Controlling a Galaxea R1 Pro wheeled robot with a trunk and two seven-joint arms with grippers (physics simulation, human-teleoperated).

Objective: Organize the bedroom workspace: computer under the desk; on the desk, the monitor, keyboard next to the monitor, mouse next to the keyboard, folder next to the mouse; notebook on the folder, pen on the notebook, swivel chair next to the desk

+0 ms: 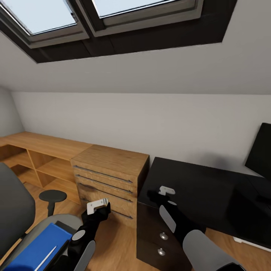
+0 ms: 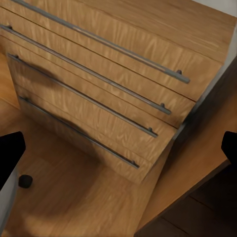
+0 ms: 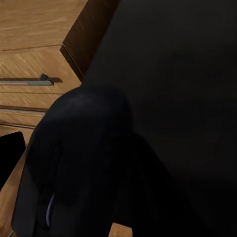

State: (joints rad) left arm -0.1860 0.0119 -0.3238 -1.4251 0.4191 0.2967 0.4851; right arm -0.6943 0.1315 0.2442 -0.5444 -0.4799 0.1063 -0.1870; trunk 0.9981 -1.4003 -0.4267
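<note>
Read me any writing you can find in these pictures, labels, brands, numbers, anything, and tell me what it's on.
None: no readable text in any view.
The blue folder on the swivel chair has a plain cover, and the white pen lying on it carries no marking.
The monitor on the desk shows a dark blank screen.
The wooden drawer chest has only bare metal handles.

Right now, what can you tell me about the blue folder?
The folder is a flat, bright blue rectangle lying on the grey seat of the chair, at the lower left of the head view. A thin white pen lies slanted across its top. The picture's edge cuts off its near end. The left arm's black body crosses just beside it.
</note>
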